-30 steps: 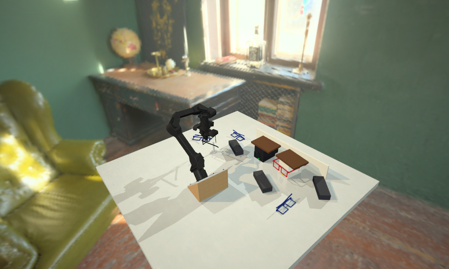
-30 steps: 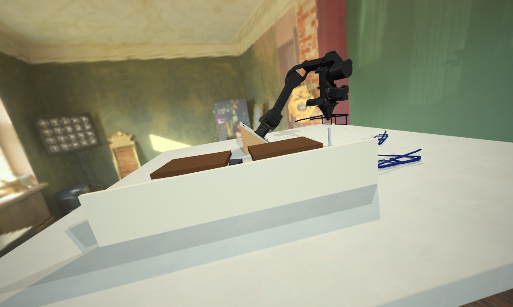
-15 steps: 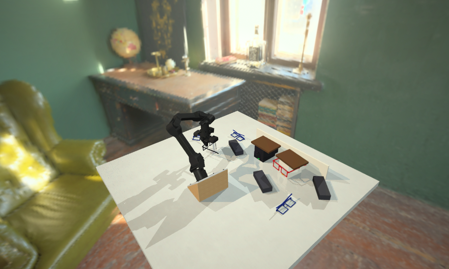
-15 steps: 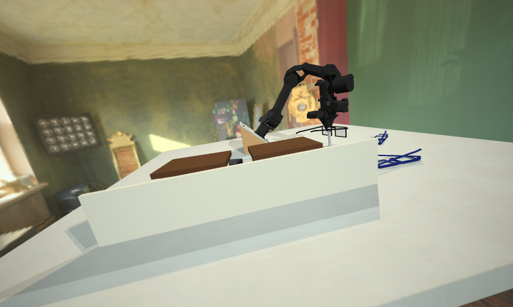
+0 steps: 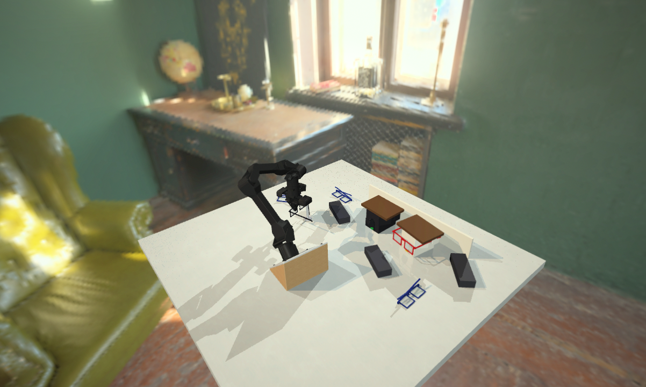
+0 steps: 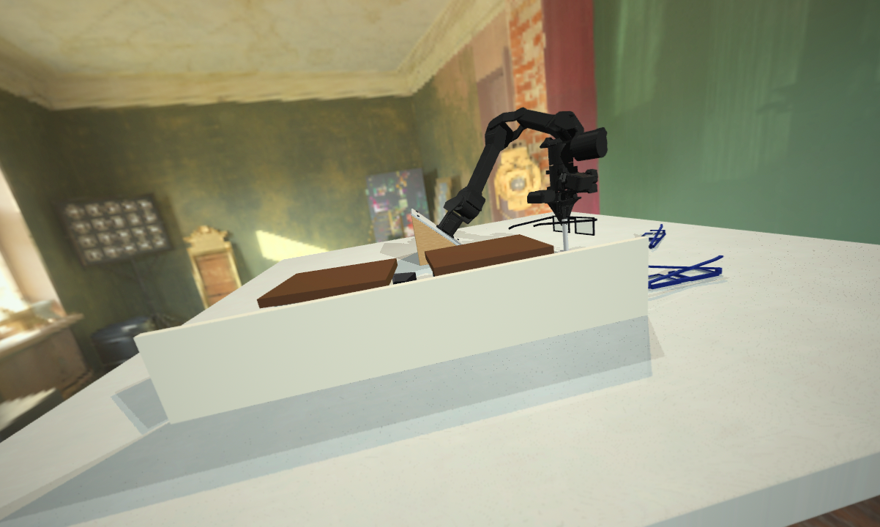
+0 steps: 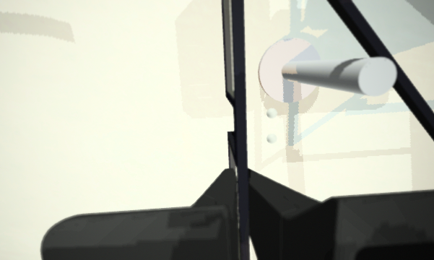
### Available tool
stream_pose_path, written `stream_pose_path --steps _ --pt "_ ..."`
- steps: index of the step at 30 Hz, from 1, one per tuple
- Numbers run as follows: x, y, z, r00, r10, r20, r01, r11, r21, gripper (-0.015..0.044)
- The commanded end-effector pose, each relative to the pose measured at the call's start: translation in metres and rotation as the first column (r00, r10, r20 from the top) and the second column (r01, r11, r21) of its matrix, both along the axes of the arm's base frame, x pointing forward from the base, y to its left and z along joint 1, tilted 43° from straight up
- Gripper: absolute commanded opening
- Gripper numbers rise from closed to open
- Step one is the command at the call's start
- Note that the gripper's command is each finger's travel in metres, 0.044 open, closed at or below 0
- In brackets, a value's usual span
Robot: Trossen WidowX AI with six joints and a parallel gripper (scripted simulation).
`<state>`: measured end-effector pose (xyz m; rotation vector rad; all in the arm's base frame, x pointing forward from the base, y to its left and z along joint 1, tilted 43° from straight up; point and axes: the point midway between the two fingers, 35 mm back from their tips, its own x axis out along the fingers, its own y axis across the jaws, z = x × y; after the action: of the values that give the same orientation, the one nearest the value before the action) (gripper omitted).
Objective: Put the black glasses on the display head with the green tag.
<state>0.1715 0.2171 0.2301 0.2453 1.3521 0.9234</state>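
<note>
Above a pale, speckled worktop (image 5: 248, 313) (image 6: 758, 367), the black metal-dark fingers (image 5: 295, 209) (image 6: 563, 217) of a jointed arm grip thin black rectangular-framed glasses (image 5: 300, 216) (image 6: 575, 219) (image 7: 240, 119), lenses hanging down and slender temples spread apart, beside an upright smooth grey cylindrical post (image 5: 308, 212) (image 6: 565, 237) (image 7: 332, 75). Well apart stands the boxy black display head with a green tag (image 5: 382, 222), beneath a flat brown slab (image 5: 382, 207) (image 6: 489, 254); angular red glasses (image 5: 401, 242) sit on its pale neighbour.
</note>
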Motion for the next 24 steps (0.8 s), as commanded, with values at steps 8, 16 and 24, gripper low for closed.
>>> stream_pose_path --steps 8,16,24 --pt "-0.008 0.002 0.003 1.000 0.001 -0.001 -0.001 1.000 0.001 0.0000" --pt "-0.014 0.003 0.004 1.000 0.001 -0.001 -0.001 1.000 0.001 0.0000" --pt "-0.019 0.004 0.006 1.000 0.001 -0.001 -0.001 1.000 0.002 0.0000"
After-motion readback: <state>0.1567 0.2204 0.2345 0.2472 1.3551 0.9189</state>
